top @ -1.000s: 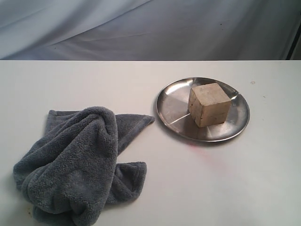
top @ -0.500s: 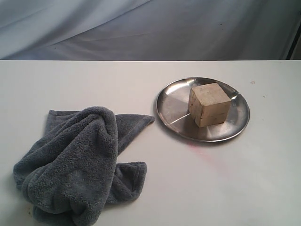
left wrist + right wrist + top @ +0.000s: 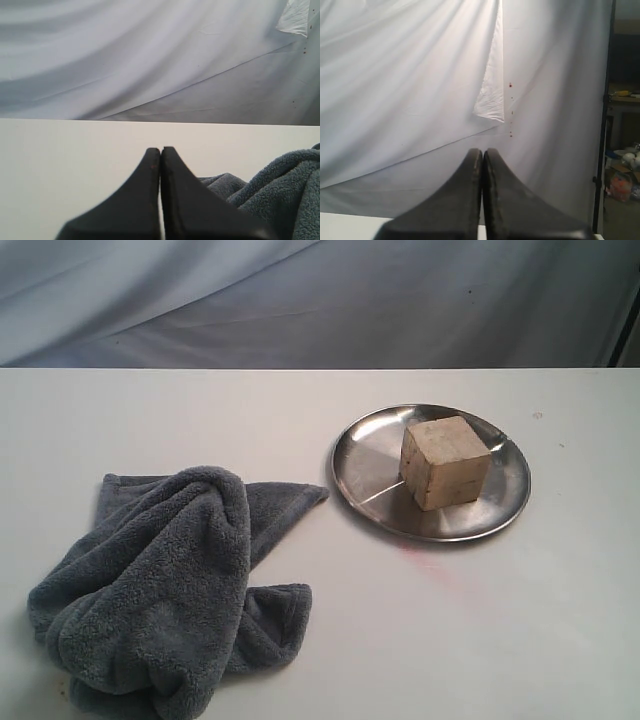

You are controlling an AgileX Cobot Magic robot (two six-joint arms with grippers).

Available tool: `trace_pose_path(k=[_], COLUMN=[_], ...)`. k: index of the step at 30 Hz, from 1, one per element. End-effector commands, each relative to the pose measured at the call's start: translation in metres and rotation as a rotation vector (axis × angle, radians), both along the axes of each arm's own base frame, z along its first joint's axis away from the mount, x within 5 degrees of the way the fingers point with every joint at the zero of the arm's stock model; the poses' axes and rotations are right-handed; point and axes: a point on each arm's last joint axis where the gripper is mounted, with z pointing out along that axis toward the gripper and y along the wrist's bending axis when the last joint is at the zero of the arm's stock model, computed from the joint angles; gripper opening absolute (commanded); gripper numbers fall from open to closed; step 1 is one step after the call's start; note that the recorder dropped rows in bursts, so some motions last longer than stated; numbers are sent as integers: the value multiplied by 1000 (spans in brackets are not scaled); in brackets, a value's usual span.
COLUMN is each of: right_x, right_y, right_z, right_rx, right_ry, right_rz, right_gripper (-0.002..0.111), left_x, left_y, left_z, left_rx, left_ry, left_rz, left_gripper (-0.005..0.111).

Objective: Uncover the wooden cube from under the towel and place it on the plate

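The pale wooden cube [image 3: 446, 461] stands uncovered on the round silver plate [image 3: 375, 455] at the right of the table. The dark grey towel [image 3: 170, 580] lies crumpled at the front left, apart from the plate. No arm or gripper shows in the exterior view. In the left wrist view my left gripper [image 3: 160, 150] is shut with nothing in it, and a fold of the towel [image 3: 280, 190] lies beside it. In the right wrist view my right gripper [image 3: 482, 151] is shut and empty, facing the white backdrop; neither plate nor cube shows there.
A white cloth backdrop [image 3: 320, 300] hangs behind the table's far edge. The white table [image 3: 450, 640] runs on in front of the plate. Shelving with clutter [image 3: 622, 165] stands beyond the backdrop's edge in the right wrist view.
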Motion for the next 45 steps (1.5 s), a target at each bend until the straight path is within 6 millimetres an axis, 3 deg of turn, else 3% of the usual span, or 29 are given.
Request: trace_pose_path(k=[1,11,22,27,34,39,45], right_x=[-10,-42,-38,-31,-25,-25,-25], right_y=[0,2,6,4,2,1,1], right_z=[-6,-20,-39,-61,-90,-92,-92], right_rx=[14,4,81,161,78,-35,-30], right_ry=[32,68,211,215,236,258,254], right_rz=[9,56,99,88,49,27,28], right_gripper=[0,0,0,0,0,0,0], left_x=[0,0,0,0,0,0,0], left_y=[0,0,0,0,0,0,0], left_z=[-1,-1,-1,-1,-1,-1,-1], left_rx=[0,2,-2,-2,1,1,-2], left_ry=[1,1,1,1,1,1,1], left_rz=[-1,-1,-1,-1,-1,-1,-1], left_gripper=[1,1,1,1,1,1,1])
